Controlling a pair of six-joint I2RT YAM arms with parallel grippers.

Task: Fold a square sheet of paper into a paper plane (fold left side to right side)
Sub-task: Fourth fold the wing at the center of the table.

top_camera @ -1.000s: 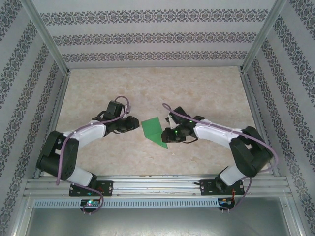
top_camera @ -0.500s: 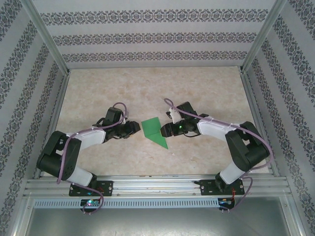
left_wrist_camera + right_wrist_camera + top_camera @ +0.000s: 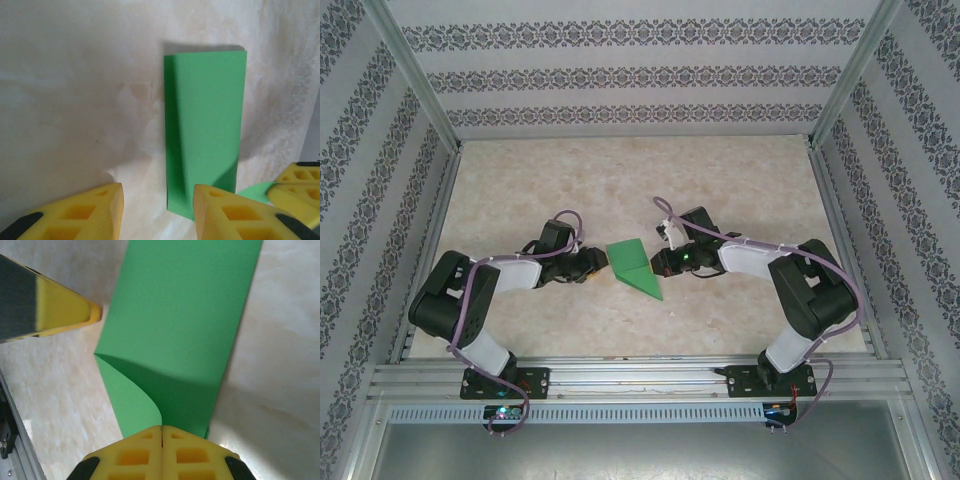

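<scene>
Green square sheet of paper point(image 3: 634, 265), already folded, lies on the table point(image 3: 720, 180) between both claws. The right gripper point(image 3: 161, 432) is closed, pinching its edge. The left gripper point(image 3: 156, 200) stands open just beside the opposite edge.

One square sheet of paper point(image 3: 630, 258) is counted. Two grippers are counted: the left gripper point(image 3: 593, 266) and the right gripper point(image 3: 657, 263).
</scene>
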